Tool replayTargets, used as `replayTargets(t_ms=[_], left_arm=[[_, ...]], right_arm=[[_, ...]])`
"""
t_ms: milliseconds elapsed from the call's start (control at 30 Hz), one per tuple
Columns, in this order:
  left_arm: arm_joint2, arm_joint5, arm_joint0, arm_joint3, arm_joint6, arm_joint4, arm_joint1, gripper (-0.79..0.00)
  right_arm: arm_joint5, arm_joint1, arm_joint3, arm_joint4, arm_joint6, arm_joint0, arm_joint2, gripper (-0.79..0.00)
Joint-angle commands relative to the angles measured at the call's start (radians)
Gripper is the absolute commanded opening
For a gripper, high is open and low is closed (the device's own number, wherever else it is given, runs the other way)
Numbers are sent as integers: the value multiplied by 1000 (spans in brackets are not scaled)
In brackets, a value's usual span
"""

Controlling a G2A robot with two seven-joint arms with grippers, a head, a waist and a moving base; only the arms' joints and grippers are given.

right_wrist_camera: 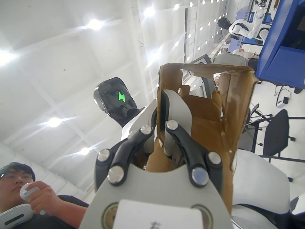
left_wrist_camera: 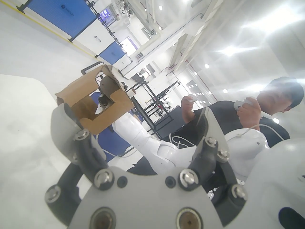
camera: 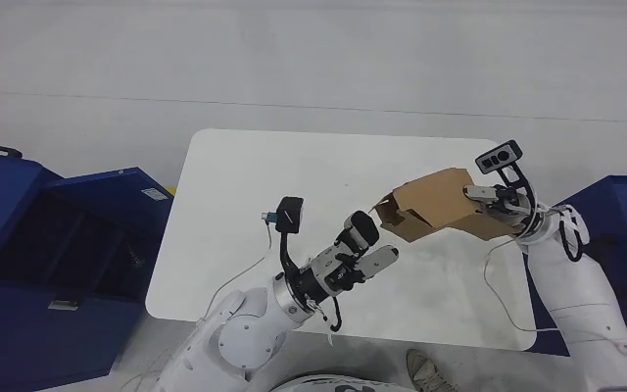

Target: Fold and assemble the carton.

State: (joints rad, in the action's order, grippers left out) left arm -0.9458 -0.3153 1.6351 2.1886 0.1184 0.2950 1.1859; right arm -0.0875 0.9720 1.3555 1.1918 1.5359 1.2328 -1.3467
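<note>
A brown cardboard carton (camera: pixel 436 206) is held up over the right side of the white table (camera: pixel 294 186), its open end with loose flaps facing the table's middle. My right gripper (camera: pixel 487 196) is shut on one carton wall at the end away from that opening. In the right wrist view one finger (right_wrist_camera: pixel 177 110) lies inside the carton (right_wrist_camera: pixel 207 113) and the wall is pinched at the gripper (right_wrist_camera: pixel 160 110). My left gripper (camera: pixel 370 245) is open just short of the carton's open end. In the left wrist view its fingers (left_wrist_camera: pixel 64 120) stand wide apart, with the carton (left_wrist_camera: pixel 95 103) beyond them.
A dark blue bin (camera: pixel 69 255) stands off the table's left edge. Another blue unit (camera: pixel 607 201) is at the far right behind the right arm. The table's left and far parts are bare white surface.
</note>
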Motion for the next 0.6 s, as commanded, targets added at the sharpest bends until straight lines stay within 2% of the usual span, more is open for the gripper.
replayTargets(t_ms=[0, 133, 333, 467, 567], left_arm=[[4, -1, -6, -2, 12, -14, 1, 0], [-1, -17, -15, -15, -5, 27, 2, 0], [-50, 10, 7, -32, -163, 193, 4, 0], [-49, 16, 9, -37, -156, 188, 4, 0], [-57, 97, 3, -32, -33, 67, 3, 0]], right_arm=[[6, -2, 6, 4, 0, 5, 3, -785], [19, -4, 1, 32, 0, 12, 3, -785], [32, -8, -17, 27, 0, 6, -7, -785], [31, -8, -7, 20, -10, 9, -7, -785], [43, -8, 26, 19, -24, 25, -21, -785]])
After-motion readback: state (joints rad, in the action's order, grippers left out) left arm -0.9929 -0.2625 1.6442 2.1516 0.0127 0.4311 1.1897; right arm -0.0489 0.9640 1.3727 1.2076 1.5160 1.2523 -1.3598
